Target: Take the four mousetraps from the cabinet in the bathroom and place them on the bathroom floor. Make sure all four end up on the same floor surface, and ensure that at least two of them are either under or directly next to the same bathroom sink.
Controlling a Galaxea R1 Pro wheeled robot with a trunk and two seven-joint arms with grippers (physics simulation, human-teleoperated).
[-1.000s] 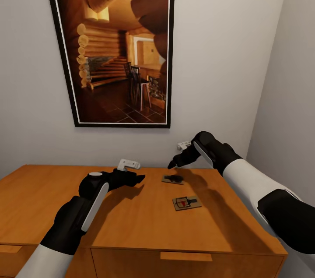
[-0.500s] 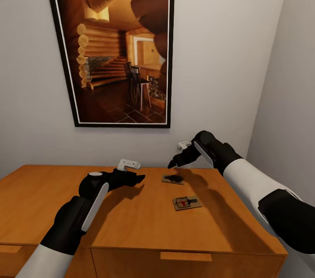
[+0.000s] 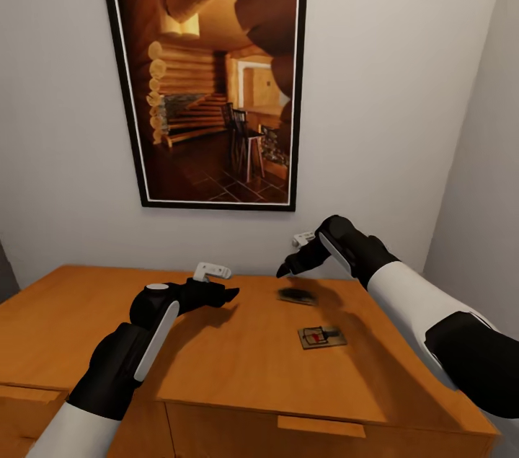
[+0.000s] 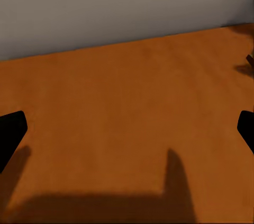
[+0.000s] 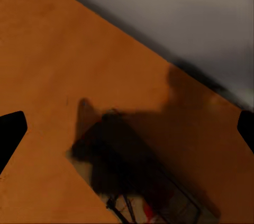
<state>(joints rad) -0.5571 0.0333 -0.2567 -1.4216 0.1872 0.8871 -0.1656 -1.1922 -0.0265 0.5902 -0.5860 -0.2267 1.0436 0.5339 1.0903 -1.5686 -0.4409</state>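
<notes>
We are facing a grey wall with a framed cabin picture [image 3: 216, 76] above the orange-brown cabinet [image 3: 216, 357]. Two mousetraps are lying on its top, one clear [image 3: 322, 337], one blurred [image 3: 297, 296] under our right gripper [image 3: 287, 270]. None is on the floor yet. Both grippers are staying apart, the left gripper [image 3: 229, 293] empty. The other two traps are hidden.

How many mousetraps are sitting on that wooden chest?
2: one mousetrap under the right pincer, blurred in shadow; another nearer the chest's front edge. More may be hidden elsewhere.
</notes>
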